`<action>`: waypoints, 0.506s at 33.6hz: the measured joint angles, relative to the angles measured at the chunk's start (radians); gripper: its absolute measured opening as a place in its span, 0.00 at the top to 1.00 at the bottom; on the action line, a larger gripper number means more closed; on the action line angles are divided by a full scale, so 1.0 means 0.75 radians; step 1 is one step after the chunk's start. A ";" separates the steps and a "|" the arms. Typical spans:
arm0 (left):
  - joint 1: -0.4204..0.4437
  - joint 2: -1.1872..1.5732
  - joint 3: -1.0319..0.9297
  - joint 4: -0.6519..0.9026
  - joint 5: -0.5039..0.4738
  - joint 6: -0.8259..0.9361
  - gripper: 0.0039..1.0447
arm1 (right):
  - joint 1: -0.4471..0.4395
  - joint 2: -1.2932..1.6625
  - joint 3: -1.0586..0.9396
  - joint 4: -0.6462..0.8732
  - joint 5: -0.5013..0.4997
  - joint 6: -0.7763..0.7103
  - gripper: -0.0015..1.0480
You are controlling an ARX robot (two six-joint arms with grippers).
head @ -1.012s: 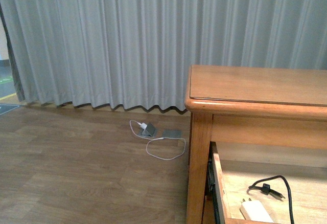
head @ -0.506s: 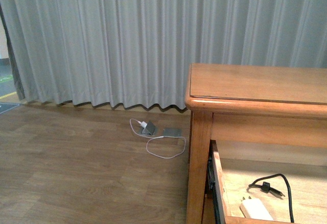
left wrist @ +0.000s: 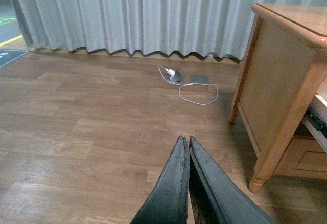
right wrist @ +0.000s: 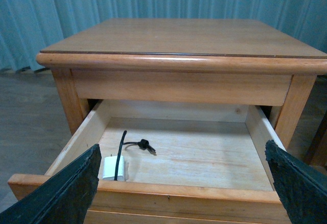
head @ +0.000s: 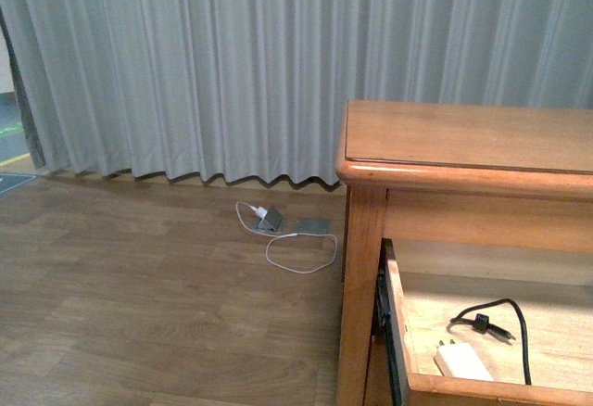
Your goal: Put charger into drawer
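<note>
The drawer (right wrist: 179, 191) of the wooden bedside table stands pulled out, its lighter interior showing. The charger (right wrist: 111, 168), a small white block, lies flat in the drawer's front corner, with its black cable (right wrist: 122, 150) looping over the drawer floor. In the front view the charger (head: 461, 361) lies just behind the drawer's front rim (head: 482, 390). My right gripper (right wrist: 182, 145) hangs open in front of the drawer, its dark fingers (right wrist: 71, 193) wide apart with nothing between them. My left gripper (left wrist: 185, 138) is shut and empty above the wooden floor, off to the table's side.
The bedside table (head: 463, 137) has a bare flat top. On the floor by the grey curtain (head: 232, 63) lie a white plug with a thin white cable (head: 269, 216) and a flat grey piece (head: 312, 226). A table leg (left wrist: 260, 180) stands near my left gripper.
The front view has shifted: table and floor things sit higher in the picture and the drawer's front rim now shows. The charger lies where it was.
</note>
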 joint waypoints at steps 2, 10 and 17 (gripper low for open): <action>0.000 -0.001 0.000 0.000 0.001 0.000 0.96 | 0.000 0.000 0.000 0.000 0.000 0.000 0.09; 0.000 -0.001 0.000 0.000 0.000 -0.001 0.90 | 0.000 0.000 0.000 0.000 -0.001 0.000 0.08; 0.000 -0.001 0.000 0.000 0.002 0.000 0.61 | -0.046 0.123 0.040 -0.235 -0.184 -0.138 0.09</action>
